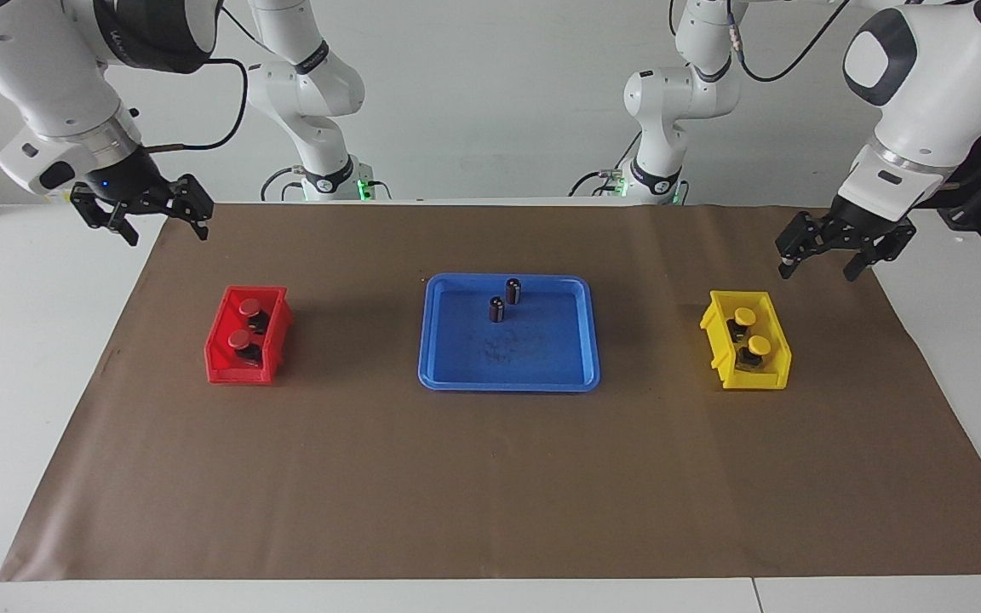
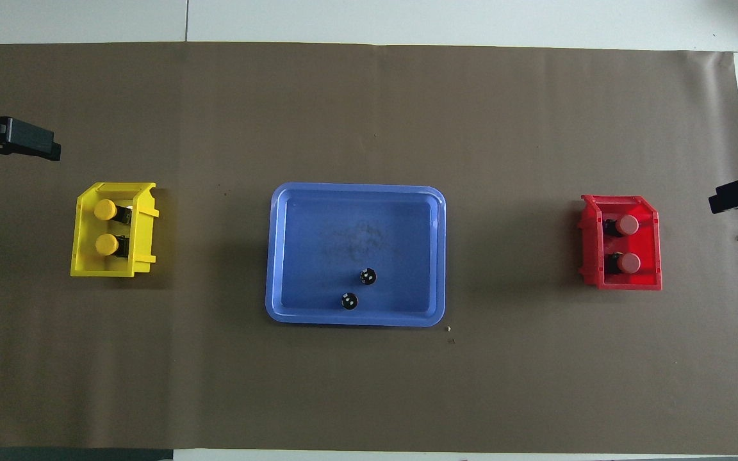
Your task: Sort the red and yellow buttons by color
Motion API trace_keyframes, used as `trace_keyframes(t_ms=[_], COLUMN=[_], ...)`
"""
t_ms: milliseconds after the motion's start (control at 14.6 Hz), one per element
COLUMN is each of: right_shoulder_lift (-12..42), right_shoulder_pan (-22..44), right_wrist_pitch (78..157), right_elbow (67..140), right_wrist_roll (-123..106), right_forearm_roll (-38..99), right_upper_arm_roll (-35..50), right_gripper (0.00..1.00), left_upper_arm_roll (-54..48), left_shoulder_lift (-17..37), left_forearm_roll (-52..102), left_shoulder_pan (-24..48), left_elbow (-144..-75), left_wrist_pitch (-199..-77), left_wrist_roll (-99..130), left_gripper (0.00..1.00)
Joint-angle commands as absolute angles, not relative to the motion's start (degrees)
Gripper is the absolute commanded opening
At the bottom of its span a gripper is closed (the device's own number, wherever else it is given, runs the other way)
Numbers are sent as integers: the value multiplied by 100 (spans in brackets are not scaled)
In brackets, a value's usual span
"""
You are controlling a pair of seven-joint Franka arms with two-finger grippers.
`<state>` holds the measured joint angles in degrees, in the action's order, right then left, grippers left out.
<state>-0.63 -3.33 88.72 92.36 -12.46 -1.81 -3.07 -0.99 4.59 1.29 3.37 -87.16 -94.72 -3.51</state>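
Two red buttons (image 1: 250, 306) (image 1: 239, 340) lie in the red bin (image 1: 218, 362) toward the right arm's end of the table; they also show in the overhead view (image 2: 628, 224) (image 2: 630, 262). Two yellow buttons (image 1: 744, 317) (image 1: 760, 346) lie in the yellow bin (image 1: 776, 376) toward the left arm's end, and show in the overhead view too (image 2: 105, 209) (image 2: 107, 244). My right gripper (image 1: 165, 228) is open and empty over the brown mat's edge, apart from the red bin. My left gripper (image 1: 818, 266) is open and empty over the mat's edge, apart from the yellow bin.
A blue tray (image 1: 507, 385) sits in the middle of the brown mat (image 1: 490, 485), between the two bins. Two dark silver-topped cylinders (image 1: 513, 291) (image 1: 496, 309) stand upright in its part nearest the robots.
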Motion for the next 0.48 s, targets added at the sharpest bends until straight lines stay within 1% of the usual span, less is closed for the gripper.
trace_keyframes(t_ms=[0, 137, 274, 411], right_shoulder_lift=[0, 9, 9, 0], right_shoulder_pan=[-316, -308, -308, -308], right_wrist_pitch=[8886, 8886, 8886, 8886], right_elbow=[9132, 9123, 9123, 9123], right_wrist_roll=[-1143, -1143, -1143, -1143], right_forearm_roll=[-202, -202, -202, -202], right_upper_arm_roll=[-316, -316, -316, -316], right_gripper=[100, 100, 100, 100], left_upper_arm_roll=[-35, -79, -79, -79], left_shoulder_lift=[492, 483, 483, 457], left_forearm_roll=[89, -96, -106, -71], left_shoulder_pan=[360, 369, 369, 369], left_elbow=[-8604, -8604, -8604, -8604], left_wrist_pitch=[-9159, -9053, -8677, -8622], left_wrist_roll=[-413, -404, -369, -360], left_gripper=[100, 100, 100, 100])
